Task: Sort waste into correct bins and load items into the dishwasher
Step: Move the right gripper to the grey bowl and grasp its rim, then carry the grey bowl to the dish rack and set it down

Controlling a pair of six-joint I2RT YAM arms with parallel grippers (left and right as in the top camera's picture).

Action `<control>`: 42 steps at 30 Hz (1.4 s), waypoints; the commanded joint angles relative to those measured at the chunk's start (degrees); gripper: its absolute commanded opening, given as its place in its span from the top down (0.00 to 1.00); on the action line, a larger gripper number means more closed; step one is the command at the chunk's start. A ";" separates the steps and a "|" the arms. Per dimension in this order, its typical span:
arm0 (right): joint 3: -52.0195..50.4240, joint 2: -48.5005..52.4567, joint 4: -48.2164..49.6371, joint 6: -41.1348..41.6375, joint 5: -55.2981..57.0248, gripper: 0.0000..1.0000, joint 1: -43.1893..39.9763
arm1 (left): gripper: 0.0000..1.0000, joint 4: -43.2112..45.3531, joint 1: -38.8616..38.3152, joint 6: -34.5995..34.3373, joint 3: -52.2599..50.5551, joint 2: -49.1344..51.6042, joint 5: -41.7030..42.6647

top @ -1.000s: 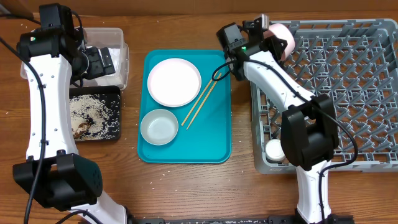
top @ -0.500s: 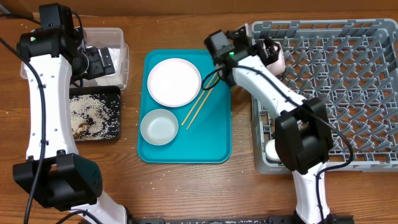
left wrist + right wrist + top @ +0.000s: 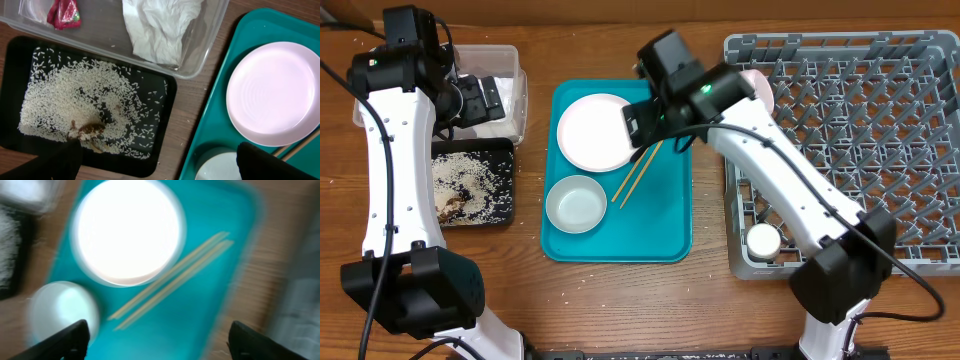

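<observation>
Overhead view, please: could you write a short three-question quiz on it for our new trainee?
1. Fill in: the small white ___ stands in the dish rack.
2. True or false: the chopsticks lie in the dish rack.
3. The rice lies in: A) the dish rack, B) the black tray, C) the clear tub.
Key: 1 cup; 2 false, they lie on the teal tray; 3 B.

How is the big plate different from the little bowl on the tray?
The plate is wider and nearly flat; the bowl is smaller and deeper. The plate looks pinkish white; the bowl looks pale grey-green. Both are round, empty and sit on the teal tray.
</observation>
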 commanded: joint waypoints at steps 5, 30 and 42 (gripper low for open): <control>-18.16 2.16 14.53 16.11 -10.34 0.20 8.20 | 0.00 0.15 0.35 1.29 0.02 -0.13 -0.44; -23.06 4.35 19.63 25.03 -1.49 0.96 11.41 | 0.00 0.15 0.35 1.29 0.02 -0.13 -0.44; -12.92 -14.93 -4.04 25.51 27.65 0.96 5.44 | 0.00 0.15 0.35 1.29 0.02 -0.13 -0.44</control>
